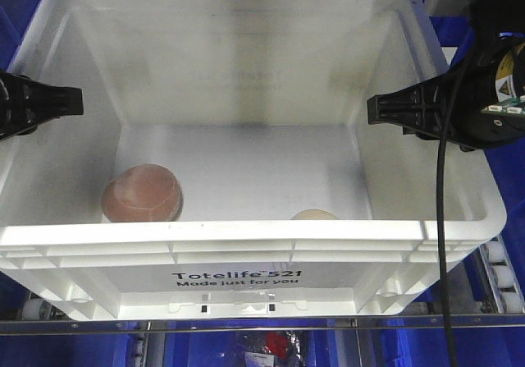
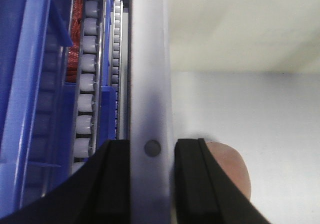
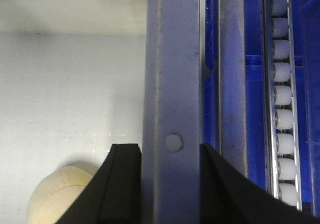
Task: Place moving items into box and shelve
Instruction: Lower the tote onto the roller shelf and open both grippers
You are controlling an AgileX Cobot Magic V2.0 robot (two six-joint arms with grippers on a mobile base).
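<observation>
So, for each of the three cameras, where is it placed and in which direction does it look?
Front view: sits above and before the white tote, looking down into it; left gripper and right gripper show at its side walls.
Left wrist view: looks down along the tote's left rim, black fingers straddling it; pink ball inside.
Right wrist view: looks down along the right rim, fingers astride it; cream ball inside.
Shared: both balls and rims also appear in the front view.
</observation>
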